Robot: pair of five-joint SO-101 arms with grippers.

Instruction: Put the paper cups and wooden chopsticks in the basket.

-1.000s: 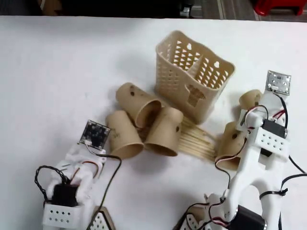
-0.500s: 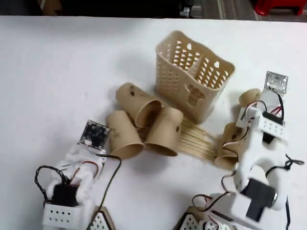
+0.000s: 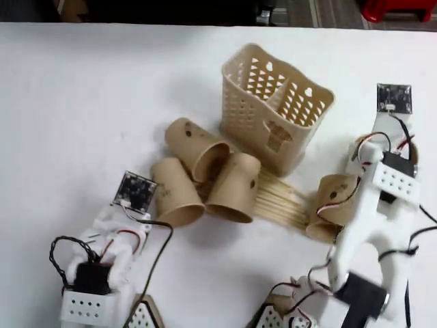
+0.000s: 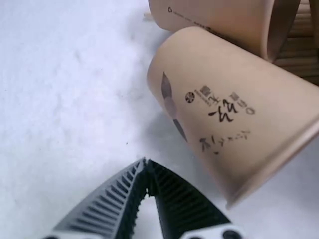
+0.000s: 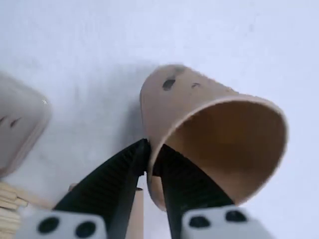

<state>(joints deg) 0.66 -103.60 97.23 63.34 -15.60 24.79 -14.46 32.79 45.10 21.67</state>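
A beige perforated basket (image 3: 249,116) stands upright mid-table. Three paper cups lie on their sides to its left front (image 3: 194,147), (image 3: 176,191), (image 3: 235,186), beside a heap of wooden chopsticks (image 3: 281,201). A fourth cup (image 3: 332,205) lies right of the chopsticks. My right gripper (image 5: 148,149) is shut on the rim of a fifth paper cup (image 5: 209,134), right of the basket and mostly hidden under the arm in the high view. My left gripper (image 4: 147,167) is shut with nothing in it, low over the table next to the nearest cup (image 4: 224,114).
The white table (image 3: 82,89) has free room at the left and back. The basket's corner (image 5: 20,129) is close beside the held cup. The right arm's white body (image 3: 379,205) stands over the front right, next to the lying cup.
The right arm has swung and stretched toward the back of the table, its wrist moving farther away with the cup in its fingers. The left arm has not moved.
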